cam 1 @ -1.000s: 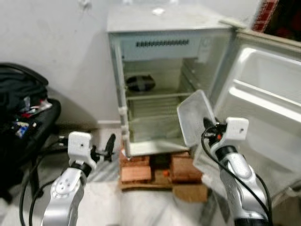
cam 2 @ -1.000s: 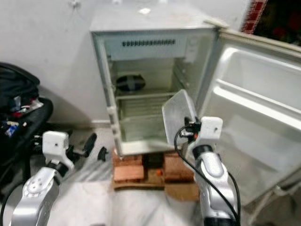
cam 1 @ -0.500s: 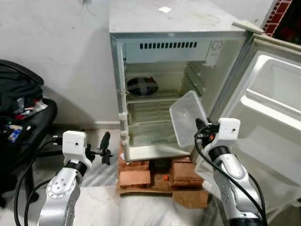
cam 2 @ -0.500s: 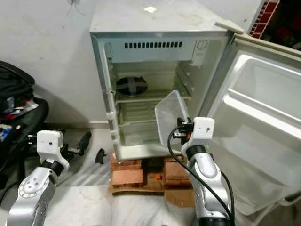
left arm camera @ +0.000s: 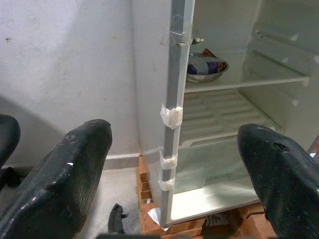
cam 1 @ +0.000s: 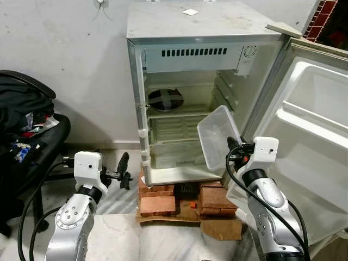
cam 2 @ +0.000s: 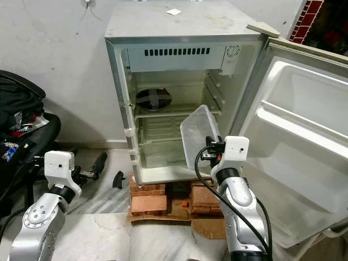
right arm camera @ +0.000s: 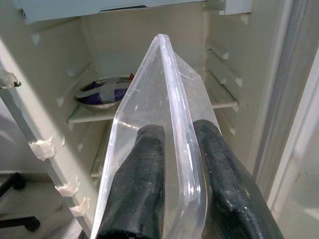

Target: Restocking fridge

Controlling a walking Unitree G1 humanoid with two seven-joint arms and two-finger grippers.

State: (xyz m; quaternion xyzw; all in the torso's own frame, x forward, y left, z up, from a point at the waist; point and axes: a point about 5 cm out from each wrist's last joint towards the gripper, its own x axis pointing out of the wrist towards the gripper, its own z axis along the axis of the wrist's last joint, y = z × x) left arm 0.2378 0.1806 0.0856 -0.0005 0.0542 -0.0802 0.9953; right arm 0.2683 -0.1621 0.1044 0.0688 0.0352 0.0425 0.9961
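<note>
Two grippers are raised before the open fridge [cam 1: 187, 87]. The right gripper [right arm camera: 175, 164] pinches the rim of a clear plastic container [cam 1: 218, 136], held tilted at the fridge's 5 o'clock, in front of the lower shelves. The left gripper [cam 1: 123, 169], fingers spread and holding nothing, hovers at 7 o'clock. A metal bowl [cam 1: 165, 99] holding a wrapped item sits on the upper shelf [cam 2: 176, 109]; bricks [cam 1: 179, 197] prop the fridge.

I count 1 fridge [cam 1: 185, 81], door open, 1 clear container [cam 1: 217, 136], 1 bowl [cam 1: 165, 99] on a shelf inside, 2 grippers, approx 4 bricks [cam 1: 157, 202] underneath.
</note>
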